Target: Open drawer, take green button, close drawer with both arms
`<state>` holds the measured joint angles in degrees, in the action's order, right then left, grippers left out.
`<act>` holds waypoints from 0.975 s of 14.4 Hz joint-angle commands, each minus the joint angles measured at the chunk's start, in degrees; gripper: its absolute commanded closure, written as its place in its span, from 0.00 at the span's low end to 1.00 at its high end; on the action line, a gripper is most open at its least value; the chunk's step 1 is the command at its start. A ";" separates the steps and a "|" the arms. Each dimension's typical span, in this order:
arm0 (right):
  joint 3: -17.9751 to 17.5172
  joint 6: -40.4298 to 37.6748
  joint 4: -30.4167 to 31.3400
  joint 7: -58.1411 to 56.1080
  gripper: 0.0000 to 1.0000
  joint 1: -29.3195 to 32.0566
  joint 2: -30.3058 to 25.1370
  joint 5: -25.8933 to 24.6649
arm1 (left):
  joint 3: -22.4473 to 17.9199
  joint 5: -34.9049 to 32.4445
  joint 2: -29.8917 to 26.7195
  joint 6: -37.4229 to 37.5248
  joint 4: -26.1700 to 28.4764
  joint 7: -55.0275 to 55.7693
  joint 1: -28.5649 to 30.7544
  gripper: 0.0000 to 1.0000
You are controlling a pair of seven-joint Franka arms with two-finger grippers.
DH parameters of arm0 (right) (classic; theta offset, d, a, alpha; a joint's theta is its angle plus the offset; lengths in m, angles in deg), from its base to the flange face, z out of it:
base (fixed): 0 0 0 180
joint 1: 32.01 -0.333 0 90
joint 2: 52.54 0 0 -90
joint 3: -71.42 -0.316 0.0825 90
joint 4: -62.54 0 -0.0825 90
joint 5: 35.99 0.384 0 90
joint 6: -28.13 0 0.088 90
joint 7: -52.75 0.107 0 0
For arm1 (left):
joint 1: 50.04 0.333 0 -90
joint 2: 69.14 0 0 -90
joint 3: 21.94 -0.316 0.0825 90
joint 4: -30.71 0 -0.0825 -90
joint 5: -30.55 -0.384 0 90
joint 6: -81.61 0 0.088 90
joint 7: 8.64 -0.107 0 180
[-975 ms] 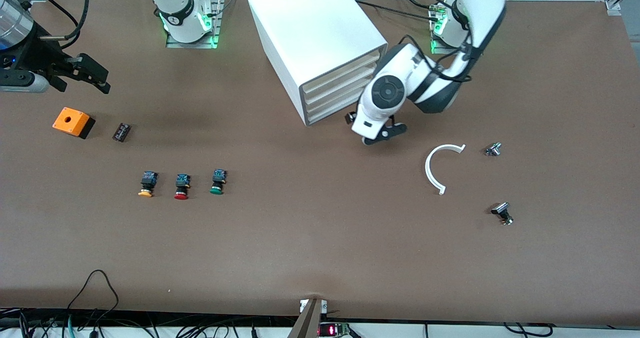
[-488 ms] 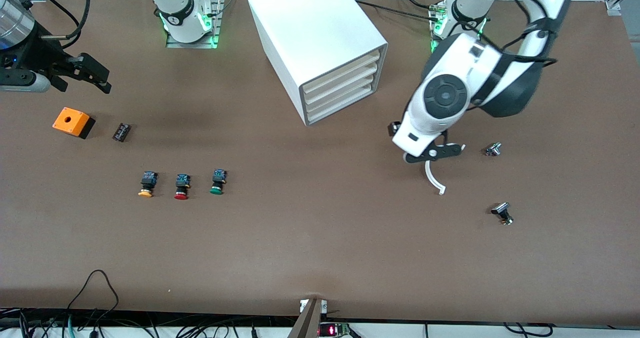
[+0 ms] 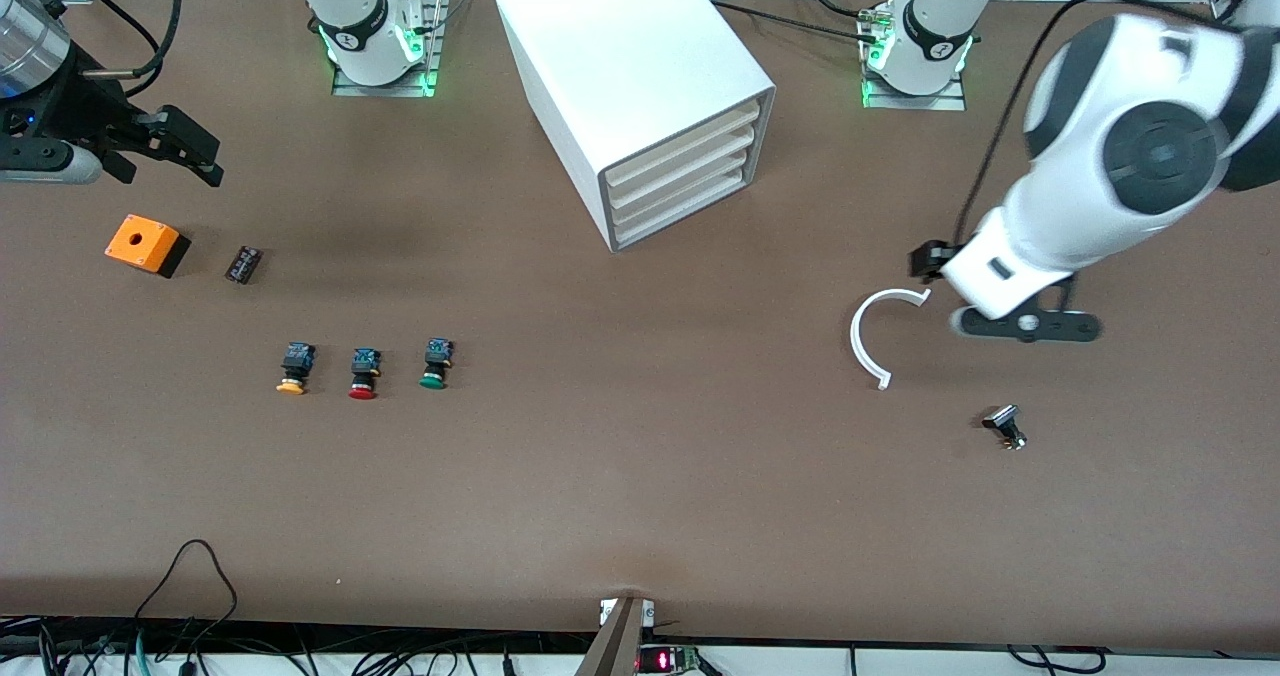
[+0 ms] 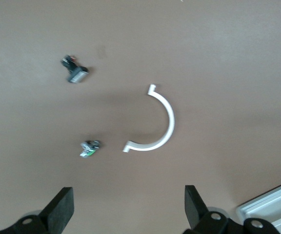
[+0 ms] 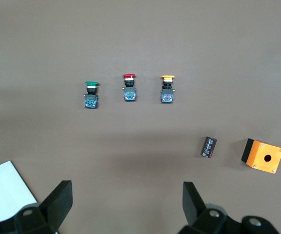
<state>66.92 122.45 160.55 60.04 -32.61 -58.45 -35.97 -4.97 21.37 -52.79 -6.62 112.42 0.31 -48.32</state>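
Note:
The white cabinet (image 3: 640, 76) stands mid-table with its stacked drawers shut. The lowest drawer (image 3: 688, 208) is flush with the others. The green button (image 3: 434, 365) lies on the table beside a red-capped one (image 3: 363, 374) and a yellow-capped one (image 3: 293, 369); it also shows in the right wrist view (image 5: 91, 94). My left gripper (image 3: 1020, 324) hangs open and empty over the table beside a white arc (image 3: 878, 334), well away from the cabinet. In its wrist view the left gripper (image 4: 129, 214) is open over bare table. My right gripper (image 3: 185, 148) waits open and empty above the orange box (image 3: 147, 244).
A small black cylinder (image 3: 242, 263) lies beside the orange box. A small metal part (image 3: 1005, 426) lies nearer the front camera than the left gripper; the left wrist view shows two such parts (image 4: 74, 72) (image 4: 89, 148) beside the arc (image 4: 162, 122).
The left arm has swung away from the cabinet's drawer front toward its own end of the table, past the white arc. The drawers stay shut. The right arm has not moved.

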 commanded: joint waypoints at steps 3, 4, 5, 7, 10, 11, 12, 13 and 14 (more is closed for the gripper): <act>-0.69 -1.15 -1.76 -0.52 0.00 0.77 -0.15 -0.46 | -13.00 9.61 -11.23 -1.76 8.78 -14.99 -1.36 0.00; -0.69 -1.24 -1.85 -0.35 0.00 0.77 -0.15 -0.37 | -13.98 9.71 -13.60 -3.52 11.77 -14.84 -1.97 0.00; -0.69 -1.24 -1.94 -0.35 0.00 0.77 -0.15 -0.37 | -14.07 9.71 -15.54 -5.97 14.50 -14.49 -1.98 0.00; -0.69 -1.24 -1.94 -0.35 0.00 0.77 -0.15 -0.37 | -15.03 9.36 -16.88 -10.55 16.63 -11.87 -1.98 0.00; -0.69 -1.24 -1.94 -0.26 0.00 0.77 -0.07 -0.45 | -15.92 9.62 -17.40 -10.39 16.54 -11.06 -2.16 0.00; -0.69 -1.24 -1.94 -0.17 0.00 0.77 -0.15 -0.45 | -16.18 9.54 -18.19 -9.87 16.54 -11.49 -2.16 0.00; -0.69 -1.24 -1.94 -0.17 0.00 0.77 -0.07 -0.37 | -16.27 9.54 -18.20 -8.90 16.37 -11.59 -2.16 0.00; -0.69 -1.24 -1.94 -0.17 0.00 0.77 -0.07 -0.37 | -16.27 9.54 -18.03 -8.20 16.02 -11.50 -2.16 0.00; -0.69 -1.24 -1.94 -0.17 0.00 0.77 -0.15 -0.37 | -16.01 9.54 -17.59 -7.67 15.15 -11.32 -2.07 0.00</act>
<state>66.86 122.39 159.53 60.02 -32.61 -58.46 -35.98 -20.17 30.08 -69.18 -15.30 127.08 -11.33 -49.41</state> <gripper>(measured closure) 0.000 0.000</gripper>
